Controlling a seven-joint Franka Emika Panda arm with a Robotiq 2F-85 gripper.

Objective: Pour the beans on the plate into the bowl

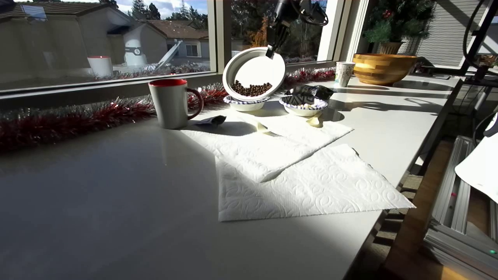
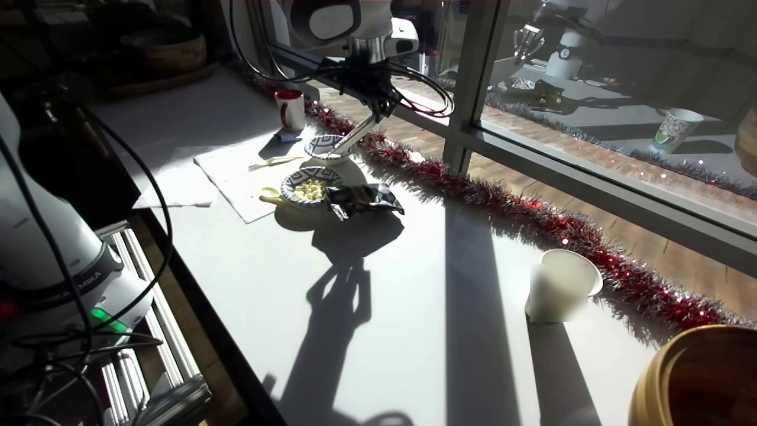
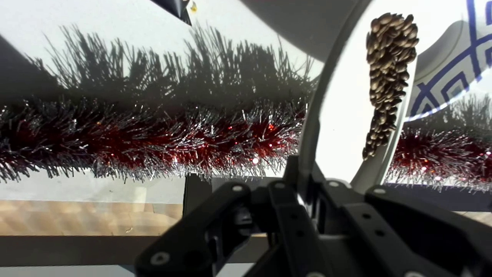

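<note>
Your gripper (image 3: 305, 172) pinches the tilted plate (image 1: 257, 70) only by its rim. If you tip it too quickly, the beans (image 1: 252, 90) may slide past the bowl (image 1: 246, 105).

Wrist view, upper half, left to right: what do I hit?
Black packet → plate → beans, heaped toward the plate's right side → patterned bowl. Tinsel left out: it shows on both sides of the plate, so no clear slot.

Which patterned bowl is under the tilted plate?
The bowl nearer the red-rimmed mug; the other bowl, holding pale pieces, stands clear of the plate.
</note>
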